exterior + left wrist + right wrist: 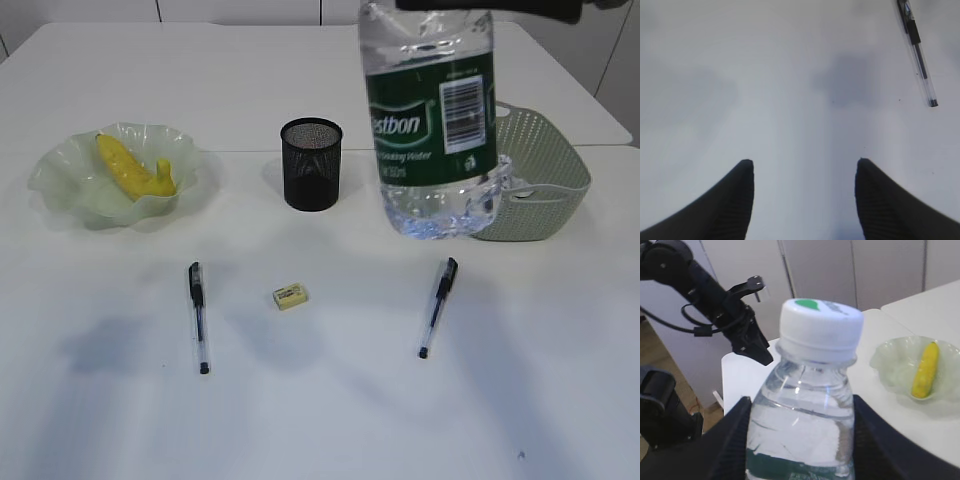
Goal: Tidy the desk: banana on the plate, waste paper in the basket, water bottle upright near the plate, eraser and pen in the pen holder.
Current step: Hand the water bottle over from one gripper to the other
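Bottle [428, 120], nearest the lens at upper right, hangs upright in the right tool [799, 440] clenched on it, so next comes setting it beside the plate [60, 180] at left; left tool [804, 170] released.
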Robot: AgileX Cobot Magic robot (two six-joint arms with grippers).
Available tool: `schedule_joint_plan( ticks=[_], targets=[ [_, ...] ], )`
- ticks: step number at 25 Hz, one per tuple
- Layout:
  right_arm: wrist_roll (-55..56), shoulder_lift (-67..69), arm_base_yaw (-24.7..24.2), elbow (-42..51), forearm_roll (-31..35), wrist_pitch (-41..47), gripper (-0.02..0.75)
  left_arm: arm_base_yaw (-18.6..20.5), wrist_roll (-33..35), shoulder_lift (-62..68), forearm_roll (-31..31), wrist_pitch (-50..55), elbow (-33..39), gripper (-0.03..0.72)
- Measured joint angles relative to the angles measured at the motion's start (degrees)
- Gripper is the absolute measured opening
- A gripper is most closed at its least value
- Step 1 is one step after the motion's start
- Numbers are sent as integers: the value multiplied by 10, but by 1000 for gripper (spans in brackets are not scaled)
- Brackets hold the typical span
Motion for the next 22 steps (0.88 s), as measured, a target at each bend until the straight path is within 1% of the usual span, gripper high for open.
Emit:
schedule_joint_plan(
  ticks=[4, 6, 8, 15, 22],
  targets=[
    [-83, 1, 55, 0, 4, -14, 400, 0, 0, 0, 0, 0, 0, 443],
    [-95, 1, 76, 0, 11, -32, 400, 0, 0, 0, 0, 0, 0, 443],
    [-102, 7, 88, 0, 23, -42, 400, 0, 0, 0, 0, -1, 0, 443],
    [-114, 44, 97, 0, 85, -52, 400, 0, 0, 0, 0, -18, 0, 443],
    [-128, 47, 97, 0, 93, -52, 399, 0, 0, 0, 0, -29, 0, 443]
  ],
)
